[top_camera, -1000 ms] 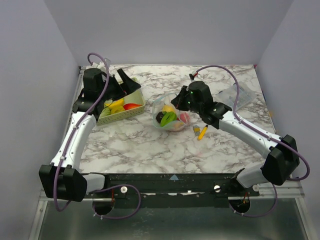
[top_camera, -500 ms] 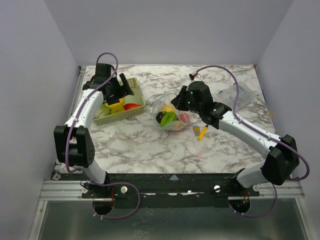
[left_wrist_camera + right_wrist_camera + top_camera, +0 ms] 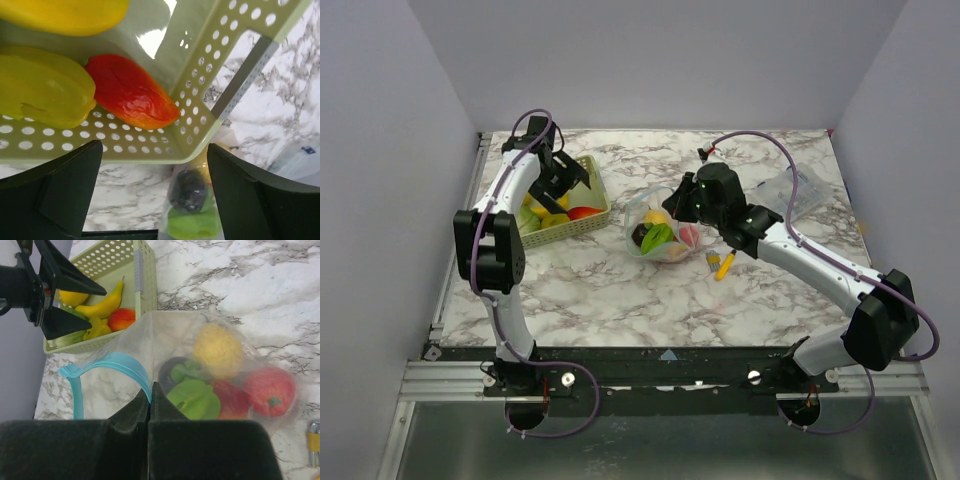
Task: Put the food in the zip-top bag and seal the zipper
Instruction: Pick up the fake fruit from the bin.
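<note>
Food (image 3: 217, 351) partly fills the zip-top bag (image 3: 150, 335), its open zipper (image 3: 117, 361) pinched by the clenched right tool (image 3: 150, 390); more waits in the basket (image 3: 200, 95) under the released left tool (image 3: 155, 147).

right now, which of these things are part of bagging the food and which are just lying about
Part of the job: zip-top bag, its zipper, bagged food, loose food waiting in the green basket.

Just lying about: yellow stick, small clear plastic piece.
</note>
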`<state>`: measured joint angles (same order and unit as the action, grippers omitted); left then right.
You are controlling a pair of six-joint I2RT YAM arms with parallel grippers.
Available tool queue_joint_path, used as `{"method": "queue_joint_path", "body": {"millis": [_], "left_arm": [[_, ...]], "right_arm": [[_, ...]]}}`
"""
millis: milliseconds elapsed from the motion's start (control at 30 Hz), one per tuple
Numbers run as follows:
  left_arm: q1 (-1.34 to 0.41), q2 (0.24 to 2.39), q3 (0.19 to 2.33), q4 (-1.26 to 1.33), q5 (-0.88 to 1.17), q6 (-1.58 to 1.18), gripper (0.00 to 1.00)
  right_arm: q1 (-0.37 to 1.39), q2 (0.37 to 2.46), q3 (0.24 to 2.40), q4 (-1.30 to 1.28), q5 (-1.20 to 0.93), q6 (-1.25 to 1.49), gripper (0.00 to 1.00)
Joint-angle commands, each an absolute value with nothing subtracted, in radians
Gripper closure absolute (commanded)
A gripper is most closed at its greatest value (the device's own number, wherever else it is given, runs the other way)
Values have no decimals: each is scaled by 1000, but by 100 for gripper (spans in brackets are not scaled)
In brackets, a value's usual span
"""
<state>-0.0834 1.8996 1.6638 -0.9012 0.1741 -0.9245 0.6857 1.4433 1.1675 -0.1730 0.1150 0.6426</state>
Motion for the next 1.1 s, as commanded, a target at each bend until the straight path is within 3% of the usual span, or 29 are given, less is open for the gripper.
{"method": "queue_joint_path", "body": {"millis": [0,133,767,1067], "left_arm": [[-78,2047,1871,-1185,123,-1141,15],[-80,2122,1940,-1290,126,-1221,16],[-83,2219,1830,-1171,168,-1485,22],[-86,2205,1837,-1140,150,-1469,50]], "right_arm": [[683,1419,1152,-172,129,630,100],[681,1415,1151,-174,133,629,100],[682,1419,1158,-191,136,627,100],[682,1425,1154,-193,136,629,100]]}}
